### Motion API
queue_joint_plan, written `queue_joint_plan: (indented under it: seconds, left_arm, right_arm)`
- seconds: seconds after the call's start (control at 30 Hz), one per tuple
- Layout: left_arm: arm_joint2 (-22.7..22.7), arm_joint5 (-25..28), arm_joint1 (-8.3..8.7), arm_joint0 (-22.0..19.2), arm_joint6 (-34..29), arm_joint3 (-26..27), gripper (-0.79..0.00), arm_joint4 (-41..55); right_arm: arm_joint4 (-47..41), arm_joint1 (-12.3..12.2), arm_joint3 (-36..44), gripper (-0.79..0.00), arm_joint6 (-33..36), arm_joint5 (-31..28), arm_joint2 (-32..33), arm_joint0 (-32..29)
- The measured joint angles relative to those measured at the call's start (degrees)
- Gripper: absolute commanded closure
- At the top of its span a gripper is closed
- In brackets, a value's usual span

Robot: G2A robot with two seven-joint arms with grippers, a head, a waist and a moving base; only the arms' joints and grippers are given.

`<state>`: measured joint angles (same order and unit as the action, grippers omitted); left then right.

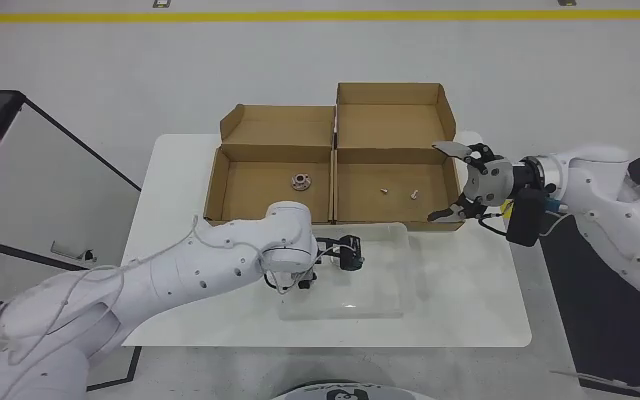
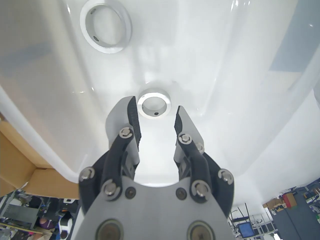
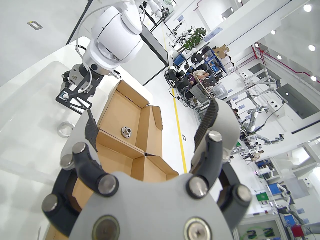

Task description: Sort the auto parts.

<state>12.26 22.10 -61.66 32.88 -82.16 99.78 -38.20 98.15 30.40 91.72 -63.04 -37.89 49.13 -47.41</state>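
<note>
Between the left gripper's (image 2: 155, 108) parted fingers (image 2: 133, 119) sits a silvery, perhaps metal ring (image 2: 165, 101).

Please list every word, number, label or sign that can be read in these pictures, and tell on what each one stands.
No text can be read anywhere.
On the cardboard boxes: no print shows.
On the large ring and the small ring: no markings show.
On the floor plate: a yellow label, too small to read.
On the wall signs in the room behind: blurred, unreadable.
</note>
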Motion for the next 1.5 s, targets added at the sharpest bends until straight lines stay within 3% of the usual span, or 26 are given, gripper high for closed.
queue_joint_plan:
  seconds: [0.4,0.7,1.03,1.5]
  left_arm:
    - [-2.5,1.4,-2.54,-0.6,1.3,-4.9,-0.339,-5.1]
    - [-2.5,2.4,-3.36,0.0,2.3,-6.6,-0.336,-6.0]
    - [-2.5,2.5,-2.45,-1.2,2.5,-5.9,-0.323,-4.7]
    - [-2.5,3.7,-0.62,0.1,3.7,-4.9,-0.302,-6.2]
  right_arm:
    - [0.0,0.0,0.0,-0.785,0.0,0.0,0.0,0.0]
    - [0.0,0.0,0.0,-0.785,0.0,0.0,0.0,0.0]
    - [0.0,0.0,0.0,-0.785,0.0,0.0,0.0,0.0]
    - [0.0,0.0,0.0,-0.785,0.0,0.0,0.0,0.0]
